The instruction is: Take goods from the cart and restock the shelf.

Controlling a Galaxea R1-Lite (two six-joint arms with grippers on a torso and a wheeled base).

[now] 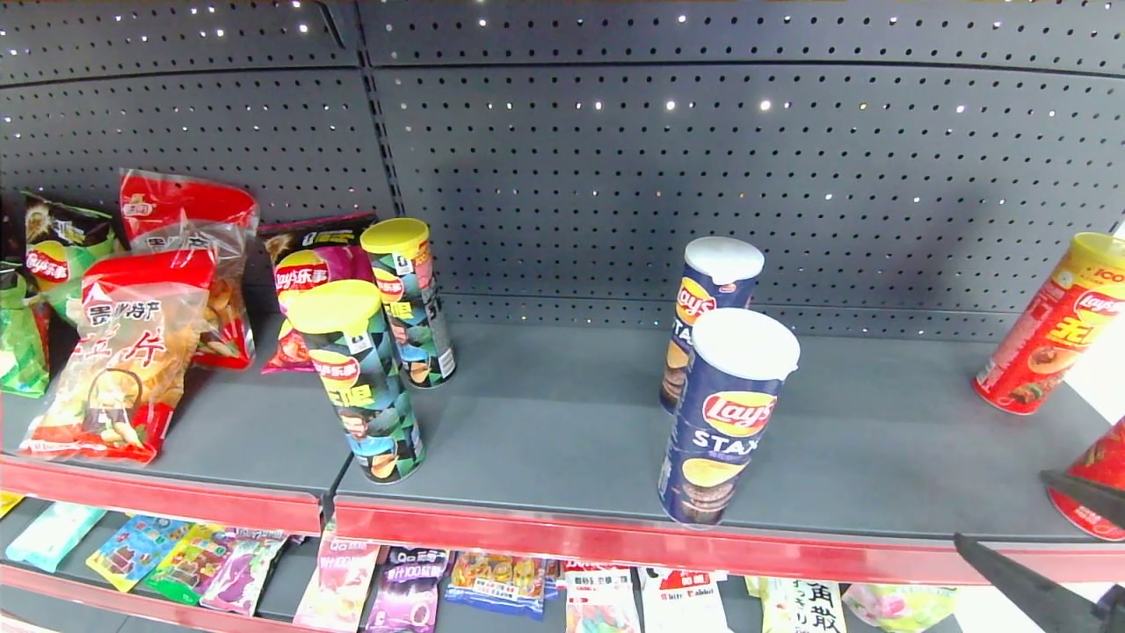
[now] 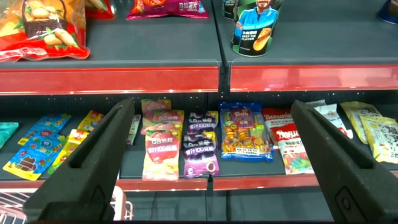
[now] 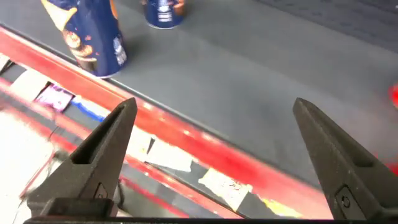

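Spread and empty, the right claw (image 3: 214, 106) hangs over the shelf (image 1: 562, 440) near a red can (image 1: 1106, 459), the left claw (image 2: 212, 104) likewise wide; it looks light, stiff, slick, best pinched mid-barrel.

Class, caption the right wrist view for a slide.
Open right gripper above the shelf's red edge, two blue cans beyond.

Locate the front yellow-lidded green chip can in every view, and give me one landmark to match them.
Head view: front green can stands left of centre, just behind the red shelf edge.
Left wrist view: its lower part stands just behind the red shelf edge.
Right wrist view: not in it.
Shared landmark: the red shelf edge.
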